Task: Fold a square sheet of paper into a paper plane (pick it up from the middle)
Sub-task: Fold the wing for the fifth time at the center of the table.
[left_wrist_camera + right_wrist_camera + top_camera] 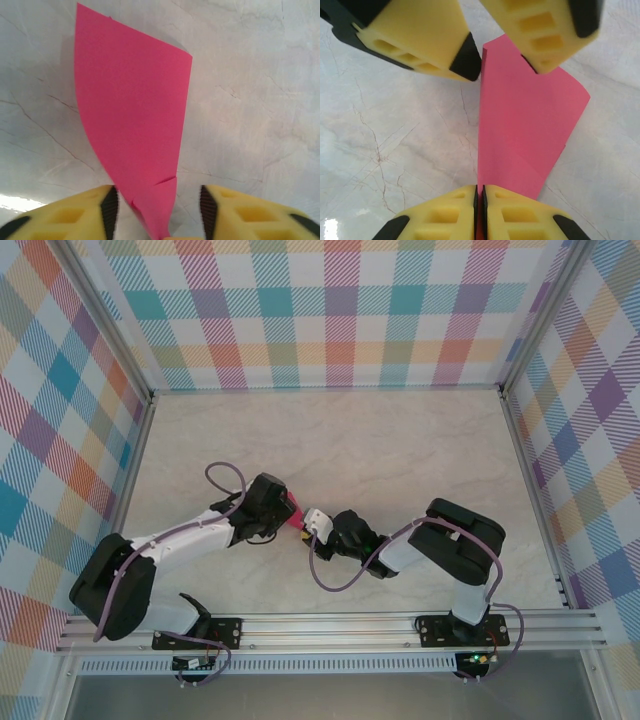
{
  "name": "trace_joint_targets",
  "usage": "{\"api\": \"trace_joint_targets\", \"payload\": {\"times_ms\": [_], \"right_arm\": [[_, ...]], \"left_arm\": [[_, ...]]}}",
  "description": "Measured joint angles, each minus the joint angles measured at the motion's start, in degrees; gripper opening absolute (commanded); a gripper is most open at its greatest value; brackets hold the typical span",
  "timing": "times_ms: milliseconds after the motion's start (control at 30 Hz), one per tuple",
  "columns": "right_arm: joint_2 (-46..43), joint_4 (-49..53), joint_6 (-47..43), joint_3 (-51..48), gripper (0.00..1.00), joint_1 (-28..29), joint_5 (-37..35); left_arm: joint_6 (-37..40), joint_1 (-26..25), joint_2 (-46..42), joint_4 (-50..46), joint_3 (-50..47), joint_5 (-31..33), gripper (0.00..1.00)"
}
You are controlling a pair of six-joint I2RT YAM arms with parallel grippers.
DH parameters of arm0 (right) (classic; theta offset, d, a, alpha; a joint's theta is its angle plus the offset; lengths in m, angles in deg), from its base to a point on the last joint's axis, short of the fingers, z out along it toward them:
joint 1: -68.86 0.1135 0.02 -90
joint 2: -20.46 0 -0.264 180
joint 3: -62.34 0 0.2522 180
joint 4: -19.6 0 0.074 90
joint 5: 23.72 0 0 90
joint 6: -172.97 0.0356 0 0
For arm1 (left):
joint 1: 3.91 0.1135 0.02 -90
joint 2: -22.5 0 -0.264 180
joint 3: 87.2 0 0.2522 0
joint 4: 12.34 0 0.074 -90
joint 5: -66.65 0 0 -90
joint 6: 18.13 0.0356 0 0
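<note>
Plaid-patterned walls enclose a pale marble-look table, with an aluminium rail along its near edge.

Left side: the left arm reaches from its base toward the table's centre, a purple cable looping over it. The left end effector is open. In the left wrist view its yellow fingers stand apart with the pink paper sheet passing between them. The sheet lies close against the left black pad, and a clear gap separates it from the other pad. No clamping is observed on this side.

Centre: the top external view places the sheet near the middle of the table, between the two end effectors, which nearly meet. The sheet is creased, not flat. A small folded flap shows near the left fingers, and the right wrist view shows a diagonal crease near the opposite end. One corner points away across the table. Whether the lower edge touches the table cannot be determined.

Right side: the right end effector is closed on the sheet. Its yellow fingers are pressed together, with only a thin pink line visible between them. The right arm bends back to its base on the rail.
</note>
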Motion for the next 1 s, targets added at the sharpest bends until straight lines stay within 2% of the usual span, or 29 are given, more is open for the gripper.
{"api": "trace_joint_targets", "payload": {"times_ms": [233, 433, 700, 1000], "right_arm": [[0.00, -0.02, 4.09, 0.00, 0.12, -1.38, 2.05], [0.15, -0.02, 6.16, 0.00, 0.14, -2.27, 3.48], [0.59, 0.02, 7.04, 0.00, 0.20, -2.32, 4.11], [0.59, 2.43, 7.06, 1.55, 0.34, -2.32, 4.50]], "left_arm": [[2.80, 4.20, -2.12, 3.82, -3.78, -3.28, 0.54], [4.22, 5.77, -1.88, 6.58, -4.22, -6.80, 0.41], [4.57, 5.86, 1.49, 8.07, -4.22, -9.46, 0.17], [4.68, 5.88, 1.64, 7.61, -4.00, -10.43, 0.09]]}}
